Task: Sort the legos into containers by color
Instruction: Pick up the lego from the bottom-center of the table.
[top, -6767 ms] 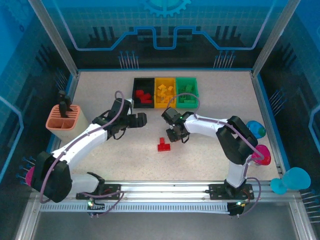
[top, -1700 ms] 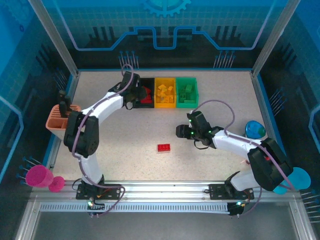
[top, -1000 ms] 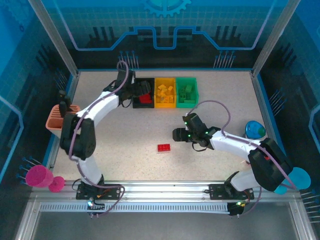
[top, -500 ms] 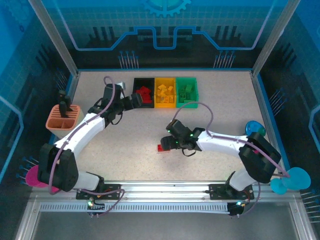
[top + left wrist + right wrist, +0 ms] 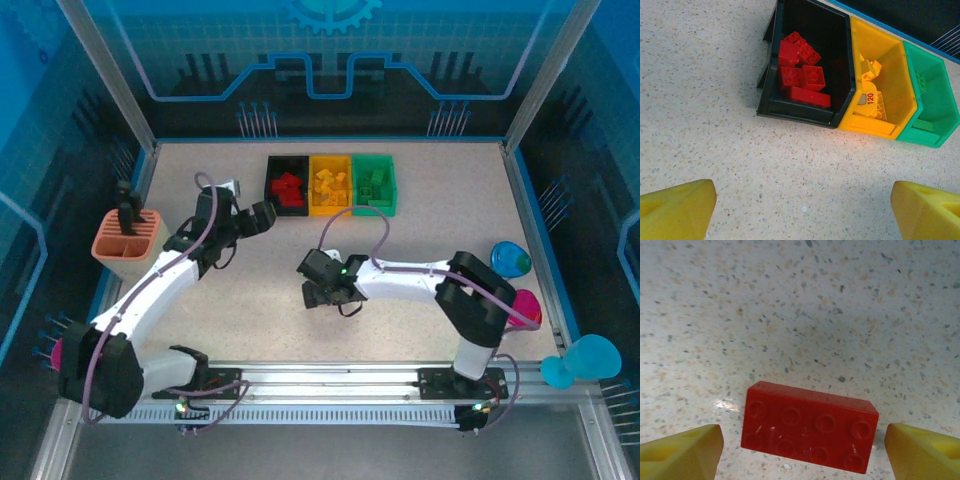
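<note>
A single red lego [image 5: 810,427], a two-by-four brick, lies flat on the speckled table between the yellow fingertips [image 5: 680,452] of my right gripper [image 5: 802,455], with a small gap on each side. From above, the right gripper [image 5: 314,293] hangs low over that spot. The black container [image 5: 287,186] holds red legos [image 5: 801,65], the yellow container [image 5: 330,186] holds yellow ones, and the green container [image 5: 375,185] holds green ones. My left gripper [image 5: 260,219] stands open just near-left of the black container [image 5: 805,112], with nothing in it.
A salmon-pink divided holder [image 5: 125,240] stands at the left edge. Blue [image 5: 510,258], pink [image 5: 522,308] and light blue [image 5: 590,358] cups sit along the right side. A pink cup [image 5: 58,352] is at the near left. Metal frame posts ring the table.
My right gripper has swept left and settled over the red brick. My left arm has pulled back from the black container towards the near left.
</note>
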You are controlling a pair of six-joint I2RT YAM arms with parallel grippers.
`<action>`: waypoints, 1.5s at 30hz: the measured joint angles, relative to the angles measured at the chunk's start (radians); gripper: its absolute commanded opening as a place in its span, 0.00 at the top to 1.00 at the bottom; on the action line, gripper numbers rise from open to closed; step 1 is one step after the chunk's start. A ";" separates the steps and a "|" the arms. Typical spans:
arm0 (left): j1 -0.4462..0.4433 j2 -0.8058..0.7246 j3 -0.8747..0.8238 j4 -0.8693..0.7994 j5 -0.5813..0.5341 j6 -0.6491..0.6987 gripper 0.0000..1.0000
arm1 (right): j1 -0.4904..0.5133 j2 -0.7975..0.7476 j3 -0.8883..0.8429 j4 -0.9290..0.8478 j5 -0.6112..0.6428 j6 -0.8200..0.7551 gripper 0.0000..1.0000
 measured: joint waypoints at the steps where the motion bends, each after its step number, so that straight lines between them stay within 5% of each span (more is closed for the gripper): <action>1: 0.000 -0.017 -0.010 -0.002 -0.003 -0.001 0.09 | 0.006 0.013 0.016 -0.022 0.013 0.007 0.18; 18: 0.000 -0.133 -0.062 -0.049 -0.025 -0.024 0.09 | 0.032 0.129 0.140 -0.137 0.052 0.035 0.28; 24: 0.000 -0.155 -0.075 -0.052 -0.025 -0.024 0.10 | 0.031 0.154 0.182 -0.146 0.048 0.017 0.45; 29: 0.000 -0.182 -0.081 -0.060 -0.024 -0.025 0.10 | 0.026 0.166 0.225 -0.152 0.047 0.001 0.48; 45: -0.019 -0.381 -0.139 -0.142 0.002 -0.042 0.11 | -0.190 0.235 0.595 -0.051 -0.049 -0.294 0.48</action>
